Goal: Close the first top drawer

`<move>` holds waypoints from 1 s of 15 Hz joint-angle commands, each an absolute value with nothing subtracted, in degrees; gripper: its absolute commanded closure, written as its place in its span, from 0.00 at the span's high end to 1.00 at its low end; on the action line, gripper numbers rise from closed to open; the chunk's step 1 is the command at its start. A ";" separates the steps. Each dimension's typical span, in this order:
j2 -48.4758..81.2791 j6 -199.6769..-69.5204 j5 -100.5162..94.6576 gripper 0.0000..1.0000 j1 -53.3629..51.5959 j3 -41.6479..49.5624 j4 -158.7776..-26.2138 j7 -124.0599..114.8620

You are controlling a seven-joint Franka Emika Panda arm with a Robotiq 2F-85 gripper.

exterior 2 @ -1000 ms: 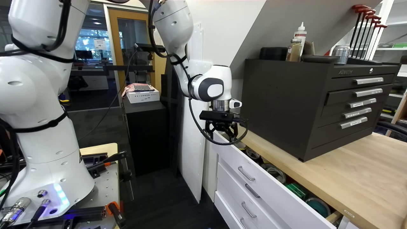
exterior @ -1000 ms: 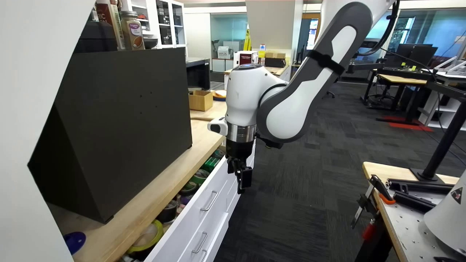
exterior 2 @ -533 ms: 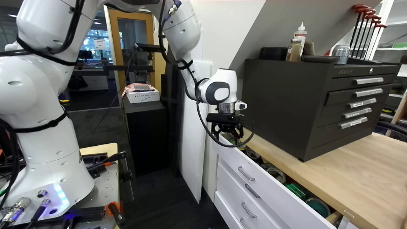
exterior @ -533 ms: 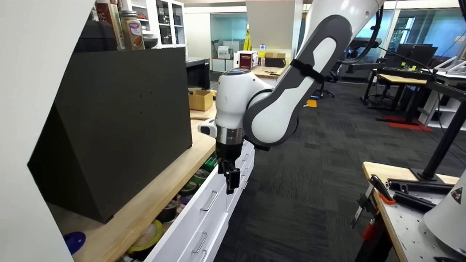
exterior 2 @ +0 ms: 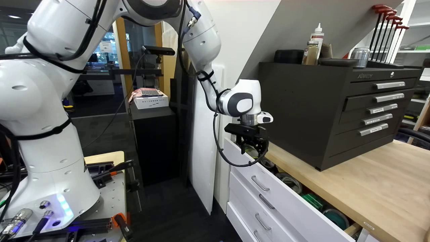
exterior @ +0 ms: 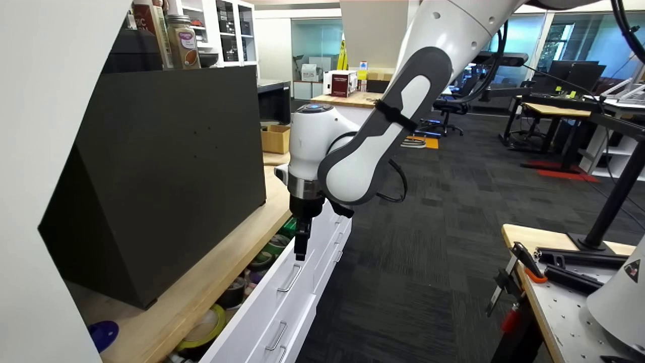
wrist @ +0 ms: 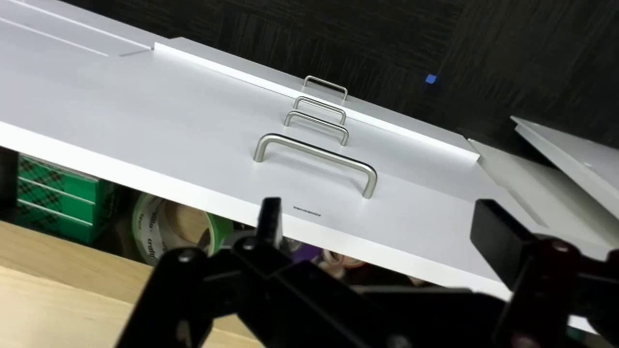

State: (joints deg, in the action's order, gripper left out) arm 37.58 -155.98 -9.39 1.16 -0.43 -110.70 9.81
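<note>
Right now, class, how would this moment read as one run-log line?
top drawer: open, tape roll inside | gripper: open, holding nothing | contact with drawer: unclear | task: not yet done

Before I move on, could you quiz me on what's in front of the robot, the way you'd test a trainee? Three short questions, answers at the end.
1. True or false: the top drawer stands open.

2. Pick one. In the wrist view, the end effector is:
A) shut
B) open
C) out of sight

3. How many metal handles show in the wrist view?

Key
1. True: some tape shows inside it.
2. B
3. Four
</note>
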 commanded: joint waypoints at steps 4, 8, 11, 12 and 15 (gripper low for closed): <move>40.46 -158.12 -5.02 1.00 -0.99 3.07 -108.68 -2.77; 40.47 -156.64 -4.66 1.00 -0.23 2.58 -108.82 -1.50; 40.85 -156.64 -4.59 1.00 -0.35 2.97 -108.82 -2.45; 40.86 -156.64 -4.58 1.00 -0.37 2.98 -108.82 -2.56; 42.75 -160.29 -4.87 1.00 -0.87 3.98 -109.68 -3.79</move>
